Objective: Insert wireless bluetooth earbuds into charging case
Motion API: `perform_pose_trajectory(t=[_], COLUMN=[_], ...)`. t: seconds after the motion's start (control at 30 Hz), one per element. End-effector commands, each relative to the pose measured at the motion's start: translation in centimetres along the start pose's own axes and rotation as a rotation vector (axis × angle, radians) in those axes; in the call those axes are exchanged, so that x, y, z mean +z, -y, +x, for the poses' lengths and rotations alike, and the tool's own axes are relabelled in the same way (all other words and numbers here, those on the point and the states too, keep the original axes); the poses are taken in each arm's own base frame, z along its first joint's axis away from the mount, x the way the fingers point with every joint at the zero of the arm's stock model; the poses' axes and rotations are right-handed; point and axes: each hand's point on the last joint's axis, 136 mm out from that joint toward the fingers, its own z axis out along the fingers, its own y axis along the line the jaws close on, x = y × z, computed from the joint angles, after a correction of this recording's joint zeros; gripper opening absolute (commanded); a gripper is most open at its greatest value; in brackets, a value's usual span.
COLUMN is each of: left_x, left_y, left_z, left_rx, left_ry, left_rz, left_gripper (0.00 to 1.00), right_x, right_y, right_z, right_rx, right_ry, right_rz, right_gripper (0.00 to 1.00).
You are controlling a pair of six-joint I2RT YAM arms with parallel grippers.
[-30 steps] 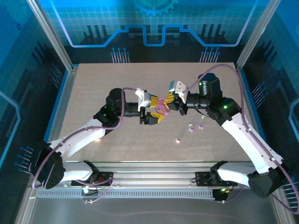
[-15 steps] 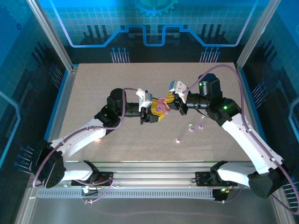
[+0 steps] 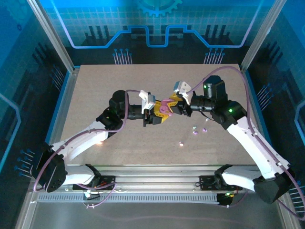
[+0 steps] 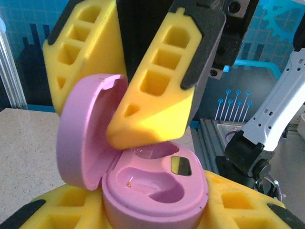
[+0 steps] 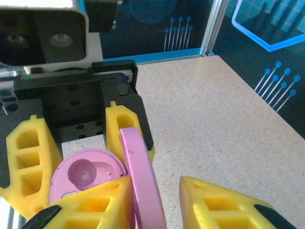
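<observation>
The left hand (image 3: 161, 116) is clenched on the base of the open pink charging case (image 4: 157, 191) at mid-counter; the right hand (image 3: 172, 101) meets it from the opposite side, fingers parted around the raised lid (image 5: 140, 171), one finger against it, the other clear; the earbuds (image 3: 196, 134) lie loose on the counter (image 3: 105, 86), apart from both hands, nearer the right arm.

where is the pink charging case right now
In the top view the pink charging case sits over mid-table between the two arms. It is open, with its base clamped in the left gripper and the right gripper straddling its lid.
</observation>
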Motion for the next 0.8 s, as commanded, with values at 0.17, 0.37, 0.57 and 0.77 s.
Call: perform_pose_trajectory(t=[0.17,0.37,0.57,0.77], left_x=[-0.5,-0.9,-1.3,-1.6], left_y=[-0.7,-1.3,-1.4,-1.4], left_z=[0.0,-0.1,0.0,0.1], left_rx=[0.049,0.058,0.035,0.027], left_ry=[0.029,0.064,0.109,0.123], left_rz=[-0.071,-0.129,-0.147,-0.162], left_gripper=[0.34,0.34,0.34,0.34], right_x=[-6.3,-10.7,-9.3,-6.7], right_y=[1.1,5.1,6.6,4.9], right_z=[-2.9,2.4,14.6,24.1], right_rx=[0.228,0.592,1.076,1.328], right_ry=[0.115,0.065,-0.21,-0.444], right_rz=[0.197,0.531,0.614,0.641], right_gripper=[0.46,0.5,0.42,0.38])
